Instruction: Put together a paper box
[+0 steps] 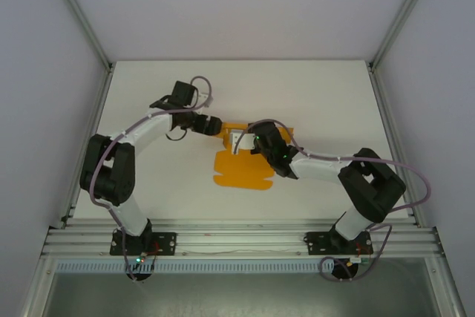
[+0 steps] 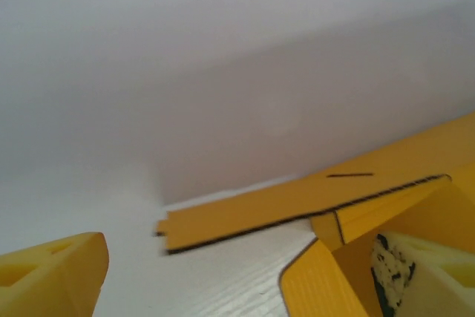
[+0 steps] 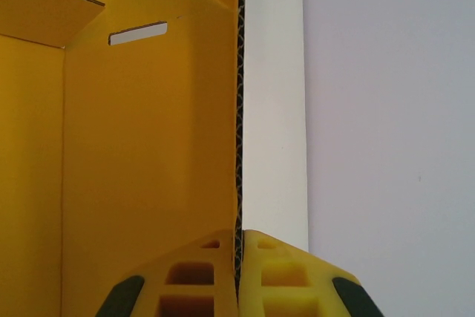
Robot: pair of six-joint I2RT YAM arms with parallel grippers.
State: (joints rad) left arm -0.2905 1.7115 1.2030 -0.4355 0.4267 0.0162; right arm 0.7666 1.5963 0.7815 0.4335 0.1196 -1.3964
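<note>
The paper box is a bright orange die-cut sheet in the middle of the white table, with its far part folded up. My right gripper is at that raised part. In the right wrist view it is shut on the corrugated edge of an upright orange wall with a small slot near its top. My left gripper sits at the box's far-left corner. Its yellow fingers stand wide open, with a long orange flap lying beyond them and a folded corner next to the right finger.
An aluminium rail runs along the near edge where both arm bases are bolted. Pale enclosure walls and frame posts bound the table on the left, right and back. Bare table lies beyond the box.
</note>
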